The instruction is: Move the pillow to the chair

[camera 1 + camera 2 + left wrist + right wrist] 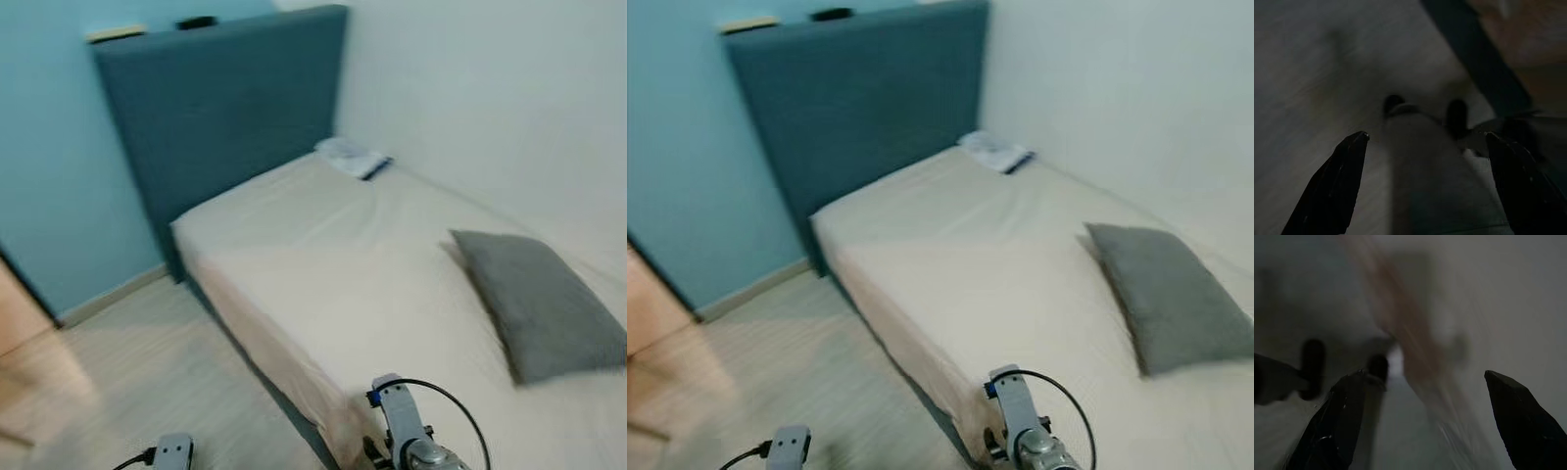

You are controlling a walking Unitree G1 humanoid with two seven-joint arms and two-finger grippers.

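A grey pillow (pixel 541 305) lies flat on the right side of the cream bed (pixel 323 264), close to the white wall. My right arm (pixel 407 431) hangs low at the bed's near edge, well short of the pillow. My left arm (pixel 171 452) hangs over the floor. In the left wrist view the left gripper (pixel 1425 142) is open, its two black fingers (pixel 1334 183) spread wide over dim floor. The right gripper (pixel 1425 377) is open too, with nothing between its fingers (pixel 1520 418). The views are blurred.
A dark blue headboard (pixel 220 108) stands at the bed's far end against a light blue wall. Folded white cloth (pixel 351 157) lies near the headboard. Pale wood floor (pixel 137 372) runs along the bed's left side. A wooden edge (pixel 15 318) shows at far left.
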